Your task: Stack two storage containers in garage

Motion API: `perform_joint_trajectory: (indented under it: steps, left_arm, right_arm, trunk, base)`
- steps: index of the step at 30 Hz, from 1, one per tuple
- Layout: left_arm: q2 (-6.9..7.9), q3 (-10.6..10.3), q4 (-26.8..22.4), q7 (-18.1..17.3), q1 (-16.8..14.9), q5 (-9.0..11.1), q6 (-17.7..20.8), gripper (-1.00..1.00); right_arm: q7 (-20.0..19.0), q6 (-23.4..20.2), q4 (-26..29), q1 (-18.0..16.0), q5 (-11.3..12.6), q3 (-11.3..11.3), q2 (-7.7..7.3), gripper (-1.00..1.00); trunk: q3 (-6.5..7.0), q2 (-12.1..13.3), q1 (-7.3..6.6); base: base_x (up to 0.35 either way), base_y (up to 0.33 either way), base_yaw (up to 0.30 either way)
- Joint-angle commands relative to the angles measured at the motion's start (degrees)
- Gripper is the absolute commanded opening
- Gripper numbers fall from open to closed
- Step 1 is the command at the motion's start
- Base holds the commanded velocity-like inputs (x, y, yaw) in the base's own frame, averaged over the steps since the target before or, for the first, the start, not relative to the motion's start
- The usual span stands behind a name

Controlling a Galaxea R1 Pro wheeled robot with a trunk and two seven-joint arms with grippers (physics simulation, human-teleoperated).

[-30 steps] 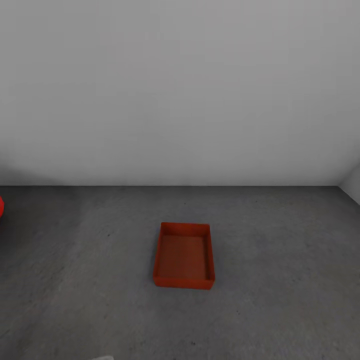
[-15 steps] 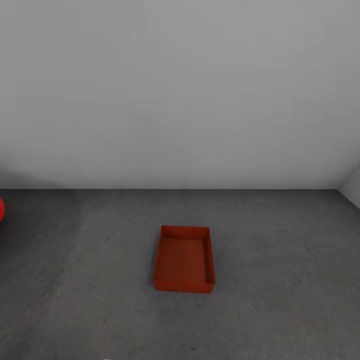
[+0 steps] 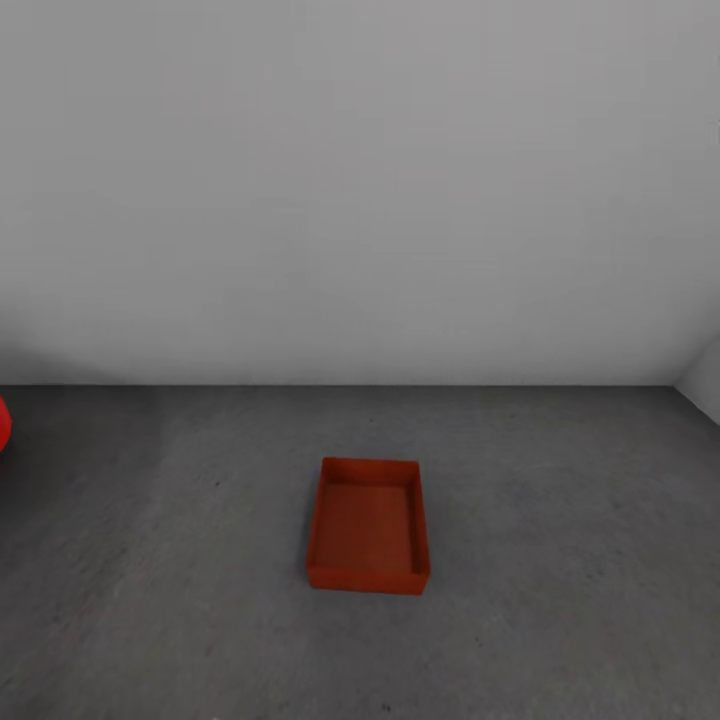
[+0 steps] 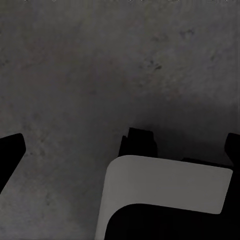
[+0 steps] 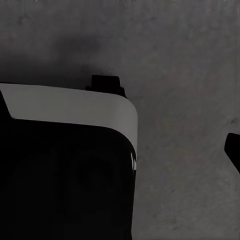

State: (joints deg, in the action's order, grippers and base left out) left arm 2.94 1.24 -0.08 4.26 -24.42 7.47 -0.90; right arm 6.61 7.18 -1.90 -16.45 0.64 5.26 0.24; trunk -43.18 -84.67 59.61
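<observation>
One bin (image 3: 368, 527) sits on the garage floor (image 3: 560, 520) at 12 o'clock, near the wall (image 3: 360, 180); gripper states cannot be told, nothing seen held; next likely fetching the second bin.

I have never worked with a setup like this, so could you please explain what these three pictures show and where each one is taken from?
These are simulator renders from a wheeled robot with two arms. The large picture comes from a camera on its head, looking forward and down into a bare room: a plain white wall, a dark grey concrete floor, and one orange-red storage container, lidless and empty, standing on that floor. A sliver of something red shows at the left edge; too little to identify. The two dark pictures come from cameras near each arm's gripper, pointing down at the same floor. The white and black shape there looks like part of the robot itself. Dark finger edges show at the borders, but I cannot tell whether the grippers are open. Nothing appears to be held.
</observation>
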Motion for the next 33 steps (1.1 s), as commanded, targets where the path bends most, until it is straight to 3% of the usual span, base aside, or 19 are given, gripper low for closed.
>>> perform_joint_trajectory:
  steps: [1,8,20,33]
  left_arm:
    - [-0.02,0.08,0.04,0.03,-0.05,0.47,-0.03,1.00]
    - [-0.05,0.08,0.08,0.04,-0.03,0.53,0.59,1.00]
    - [-0.38,0.10,0.08,0.20,-0.02,0.61,0.74,1.00]
    - [-0.39,0.11,0.10,0.05,-0.05,0.62,0.72,1.00]
  right_arm:
    - [0.24,0.30,-0.21,-0.08,0.06,0.45,0.03,1.00]
    - [0.24,0.30,-0.21,-0.08,0.06,0.45,0.09,1.00]
    - [0.27,0.30,-0.19,-0.08,0.08,0.45,0.13,1.00]
    - [0.49,0.29,-0.04,-0.08,-0.54,0.55,-0.12,1.00]
  trunk:
    - [0.06,-0.02,0.00]
    - [0.71,-0.02,0.00]
    - [3.92,4.79,-2.64]
    - [6.37,10.01,-5.49]
  base:
    - [0.000,0.000,0.000]
    - [0.000,0.000,0.000]
    - [0.000,0.000,0.000]
    - [0.000,0.000,0.000]
